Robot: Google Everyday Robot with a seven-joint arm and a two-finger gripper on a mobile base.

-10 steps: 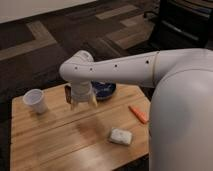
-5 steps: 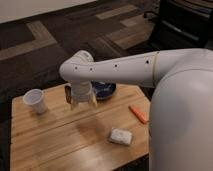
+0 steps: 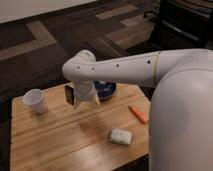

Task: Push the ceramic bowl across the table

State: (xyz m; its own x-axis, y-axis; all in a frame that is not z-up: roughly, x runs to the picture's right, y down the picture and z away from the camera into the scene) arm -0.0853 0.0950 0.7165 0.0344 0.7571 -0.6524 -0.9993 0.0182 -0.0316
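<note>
In the single camera view, one desk (image 3: 50, 137) fills the lower left and centre of the frame, a light wooden top of long planks with cut-off corners, and five loose things lie on it, counting a dark block beside the gripper. One ceramic bowl (image 3: 108, 90), round, shallow and glossy dark blue, sits near the desk's far edge at mid-frame, partly hidden behind the arm; its inside cannot be made out. One white cup (image 3: 35, 100) stands upright at the left, mouth up, and what it holds cannot be told. One slim orange stick-shaped object (image 3: 138, 114) lies toward the right edge, and one small pale, soft-looking rounded pad (image 3: 120, 136) lies at lower centre. One smooth white arm (image 3: 125, 70) reaches in from the right. Its gripper (image 3: 82, 102) points down over the desk, just left of the bowl; it is part open, but whether it touches the bowl cannot be told.
</note>
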